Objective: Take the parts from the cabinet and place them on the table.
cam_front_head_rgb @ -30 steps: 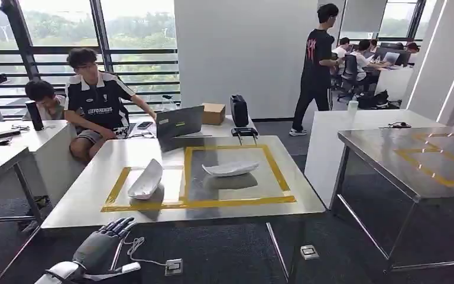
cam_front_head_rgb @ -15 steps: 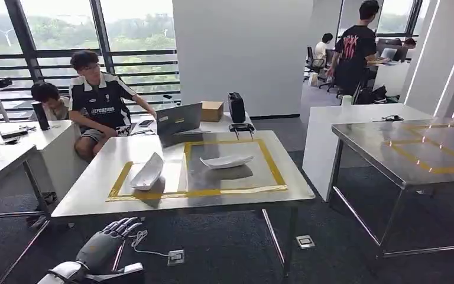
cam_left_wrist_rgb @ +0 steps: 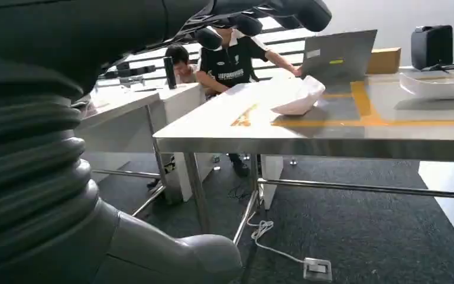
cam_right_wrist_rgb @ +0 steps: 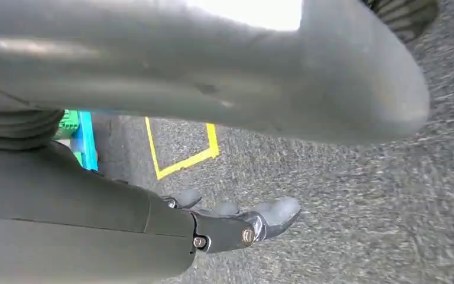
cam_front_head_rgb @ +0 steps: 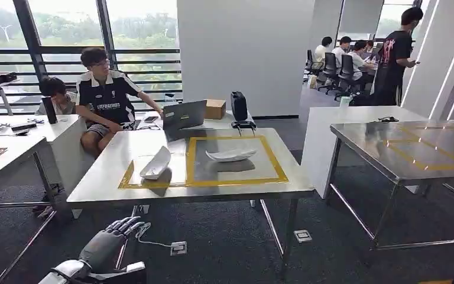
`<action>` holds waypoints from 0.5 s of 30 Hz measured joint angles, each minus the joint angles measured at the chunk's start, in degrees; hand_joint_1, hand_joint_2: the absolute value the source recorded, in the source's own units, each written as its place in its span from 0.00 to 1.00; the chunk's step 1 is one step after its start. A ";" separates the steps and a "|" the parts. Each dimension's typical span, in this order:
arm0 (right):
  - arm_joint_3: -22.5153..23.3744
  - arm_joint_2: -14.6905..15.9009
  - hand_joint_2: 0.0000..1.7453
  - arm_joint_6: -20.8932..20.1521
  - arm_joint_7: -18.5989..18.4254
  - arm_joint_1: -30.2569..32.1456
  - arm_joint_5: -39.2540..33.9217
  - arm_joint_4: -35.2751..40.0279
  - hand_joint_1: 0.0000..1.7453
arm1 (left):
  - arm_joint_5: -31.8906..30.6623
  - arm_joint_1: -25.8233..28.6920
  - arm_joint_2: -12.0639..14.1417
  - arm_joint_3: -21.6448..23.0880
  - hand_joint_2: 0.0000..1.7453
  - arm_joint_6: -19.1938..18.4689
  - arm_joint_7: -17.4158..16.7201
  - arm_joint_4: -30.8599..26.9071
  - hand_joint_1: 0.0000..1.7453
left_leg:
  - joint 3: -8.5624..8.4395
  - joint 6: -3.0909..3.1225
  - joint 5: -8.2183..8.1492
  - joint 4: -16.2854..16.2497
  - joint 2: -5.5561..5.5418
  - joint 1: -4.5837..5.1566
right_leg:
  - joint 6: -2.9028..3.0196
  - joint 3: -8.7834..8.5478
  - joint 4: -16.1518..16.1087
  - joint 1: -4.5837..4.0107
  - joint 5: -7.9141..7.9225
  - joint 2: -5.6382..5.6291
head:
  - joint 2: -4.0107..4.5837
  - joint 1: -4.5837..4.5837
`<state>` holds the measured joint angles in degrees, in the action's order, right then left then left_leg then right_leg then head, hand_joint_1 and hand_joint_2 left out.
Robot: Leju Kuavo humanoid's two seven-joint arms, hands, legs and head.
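White moulded parts, two of them, already lie on the steel table (cam_front_head_rgb: 100, 180) ahead of and above my left hand (cam_front_head_rgb: 105, 242): the nearer part (cam_front_head_rgb: 155, 164) sits up and a little right of that hand, inside the smaller yellow-taped box, and the farther part (cam_front_head_rgb: 230, 155) lies further right in the larger taped box (cam_front_head_rgb: 236, 160). My left hand hangs low in front of the table edge with its fingers spread and nothing in them; the left wrist view shows the nearer part (cam_left_wrist_rgb: 298, 97) well beyond the fingertips (cam_left_wrist_rgb: 307, 12). My right hand (cam_right_wrist_rgb: 236, 228) hangs toward the carpet, fingers loosely apart and holding nothing, near a yellow floor marking (cam_right_wrist_rgb: 183, 157). I judge this to be a walking step between deliveries, with both hands free. No cabinet appears here, so I take the next move to be turning and walking until it comes into sight, then lining a hand up with a part on it. A second steel table (cam_front_head_rgb: 408, 151) stands well to the right of my left hand, with yellow tape on it too. I count two people seated beyond the near table, one laptop (cam_front_head_rgb: 184, 113) and one cardboard box (cam_front_head_rgb: 215, 109); more people sit and stand in the far office.
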<state>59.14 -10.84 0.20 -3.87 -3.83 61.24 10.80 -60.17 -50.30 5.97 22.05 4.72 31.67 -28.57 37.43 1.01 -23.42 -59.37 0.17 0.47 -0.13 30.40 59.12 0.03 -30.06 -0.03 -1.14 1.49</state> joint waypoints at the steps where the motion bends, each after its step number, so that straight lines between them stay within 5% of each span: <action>1: 0.02 -0.02 0.00 -0.02 0.13 0.06 0.00 0.00 0.00 | 0.04 -0.05 0.05 0.00 1.00 0.00 0.11 0.07 0.00 | -0.15 -0.43 0.48 0.24 0.10 -0.13 | 0.20 0.52 0.35 -0.34 1.00 0.00 | 0.00 0.18; 3: 0.02 0.00 0.00 -0.07 0.13 0.12 0.09 0.00 0.00 | 0.26 -0.09 -0.09 0.00 1.00 0.02 0.26 0.13 0.00 | -0.11 -1.07 1.40 0.51 0.09 -0.33 | 0.84 0.84 -0.03 -0.68 1.30 0.00 | -0.02 0.13; 5: 0.02 -0.02 0.00 -0.13 0.13 0.08 0.15 0.00 0.00 | 0.63 0.00 0.02 0.00 1.00 0.07 0.41 0.28 0.00 | 0.30 -1.68 1.26 0.35 -0.03 -0.34 | 1.60 1.09 -1.07 0.10 2.81 0.47 | 0.00 0.15; 8: 0.02 0.04 0.00 -0.41 0.15 0.05 0.26 0.00 0.00 | 0.74 -0.10 0.31 0.00 1.00 0.11 0.48 0.57 0.00 | 3.11 -2.59 -7.93 -9.12 -0.19 -0.66 | 2.33 2.96 -1.28 0.04 4.56 0.49 | 0.00 0.39; 9: 0.02 0.04 0.00 -0.55 0.17 0.06 0.39 0.00 0.00 | 0.74 0.04 0.31 0.00 1.00 0.11 0.48 0.70 0.00 | 4.05 -2.87 -10.07 -13.31 -0.19 -0.75 | 2.31 3.79 -1.24 0.03 5.15 0.51 | 0.00 0.42; 10: 0.02 0.04 0.00 -0.66 0.22 0.06 0.42 0.00 0.00 | 0.76 0.22 0.31 0.00 1.00 0.11 0.50 0.83 0.00 | 4.23 -3.06 -10.44 -15.89 -0.19 -0.82 | 2.24 4.53 -1.20 0.04 5.75 0.54 | 0.00 0.37; 11: 0.02 0.04 0.00 -0.81 0.24 0.07 0.42 0.00 0.00 | 0.79 0.35 0.31 0.00 1.00 0.11 0.50 0.94 0.00 | 3.43 -3.17 -9.20 -16.23 -0.18 -0.95 | 2.11 5.38 -1.16 0.06 6.39 0.60 | 0.00 0.42; 13: 0.02 0.04 0.00 -0.96 0.31 0.06 0.42 0.00 0.00 | 0.92 0.37 0.33 0.00 1.00 0.20 0.57 1.01 0.00 | -1.27 -3.30 -5.22 -10.66 -0.15 -1.29 | 1.75 7.11 -0.93 0.16 7.59 0.68 | 0.00 0.42; 14: 0.04 0.04 0.00 -0.96 0.44 0.06 0.42 0.00 0.00 | 0.96 0.34 0.33 0.00 1.00 0.20 0.57 0.96 0.00 | -4.95 -3.39 -4.60 -5.67 -0.15 -1.44 | 1.45 7.78 -0.70 0.24 8.12 0.69 | 0.00 0.39; 15: 0.04 0.11 0.00 -0.96 0.57 0.05 0.44 0.02 0.00 | 1.03 0.31 0.33 0.00 1.00 0.24 0.57 0.79 0.00 | -7.89 -3.50 -7.23 -0.78 -0.18 -1.38 | 0.95 8.36 -0.46 0.06 8.55 0.67 | 0.00 0.39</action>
<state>59.19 -10.73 -0.76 -3.30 -3.78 61.68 10.82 -59.14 -49.99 6.29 22.05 4.96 32.24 -27.78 29.53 -2.49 -30.65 -60.15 0.00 -0.91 0.82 38.76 58.66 0.10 -21.52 0.64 -1.14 1.88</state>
